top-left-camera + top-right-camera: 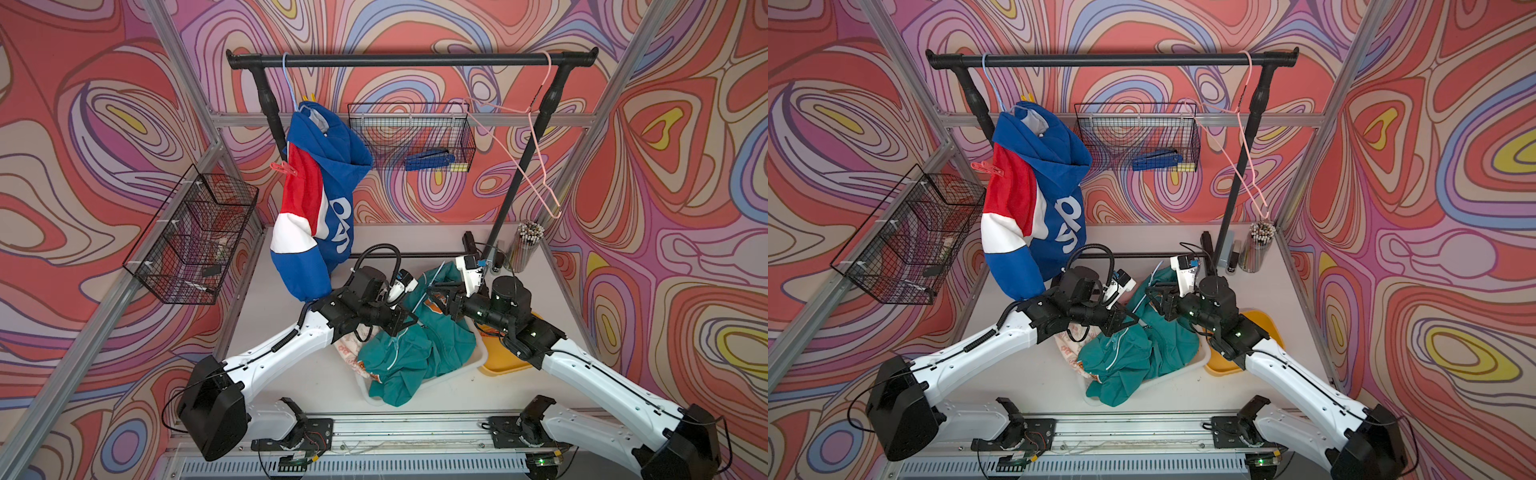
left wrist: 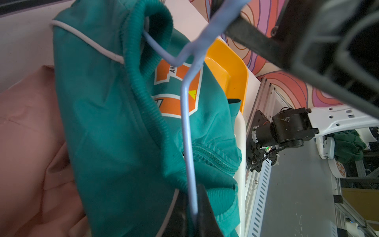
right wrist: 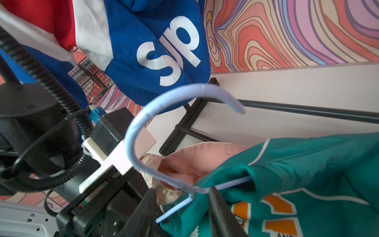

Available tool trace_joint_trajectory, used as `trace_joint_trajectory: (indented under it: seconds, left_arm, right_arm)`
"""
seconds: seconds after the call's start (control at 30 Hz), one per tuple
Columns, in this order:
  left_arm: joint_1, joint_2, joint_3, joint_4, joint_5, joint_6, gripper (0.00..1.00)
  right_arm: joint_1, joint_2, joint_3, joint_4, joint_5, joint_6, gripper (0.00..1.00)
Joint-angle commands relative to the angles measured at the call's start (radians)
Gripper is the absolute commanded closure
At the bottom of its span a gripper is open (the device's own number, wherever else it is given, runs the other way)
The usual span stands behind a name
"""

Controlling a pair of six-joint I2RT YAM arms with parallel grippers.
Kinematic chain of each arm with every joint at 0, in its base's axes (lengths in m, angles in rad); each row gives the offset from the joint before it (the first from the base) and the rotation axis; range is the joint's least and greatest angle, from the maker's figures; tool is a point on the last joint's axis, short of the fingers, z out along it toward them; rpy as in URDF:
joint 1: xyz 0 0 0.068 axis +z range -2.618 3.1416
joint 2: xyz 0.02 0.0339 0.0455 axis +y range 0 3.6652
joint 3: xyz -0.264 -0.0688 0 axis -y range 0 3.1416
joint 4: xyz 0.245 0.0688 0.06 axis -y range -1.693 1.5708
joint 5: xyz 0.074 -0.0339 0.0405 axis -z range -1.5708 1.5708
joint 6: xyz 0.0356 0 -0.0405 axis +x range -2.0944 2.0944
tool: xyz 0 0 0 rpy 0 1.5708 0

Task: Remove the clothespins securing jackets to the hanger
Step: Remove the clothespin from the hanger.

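Both top views alone show the red clothespin (image 1: 284, 169) (image 1: 987, 168).

We count three jackets (image 1: 328, 166) (image 1: 419, 353) (image 1: 348, 345), three hangers (image 1: 286, 79) (image 1: 536, 137) (image 3: 131, 135), two visible clothespins, red (image 1: 284, 169) and yellow (image 1: 308, 98), two baskets (image 1: 195, 241) (image 1: 411, 124), two arms (image 1: 270, 357) (image 1: 602, 374), one rail (image 1: 415, 60), one yellow tray (image 1: 505, 363) and one white tub (image 1: 478, 360).
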Motion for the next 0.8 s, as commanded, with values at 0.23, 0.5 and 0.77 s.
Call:
trace_joint_trajectory:
  seconds: [0.23,0.5,0.77]
  left_arm:
    - [0.016,0.028,0.01,0.006,0.01,-0.012,1.0]
    - [0.016,0.023,0.092,-0.111,-0.038,0.015,0.98]
    - [0.016,-0.096,0.208,-0.321,-0.222,0.052,0.44]
  right_arm:
    - [0.037,0.052,0.026,0.066,0.009,-0.013,0.87]
    - [0.045,0.083,0.055,0.058,0.015,-0.016,1.0]
    - [0.046,0.131,0.134,-0.049,0.099,-0.009,1.0]
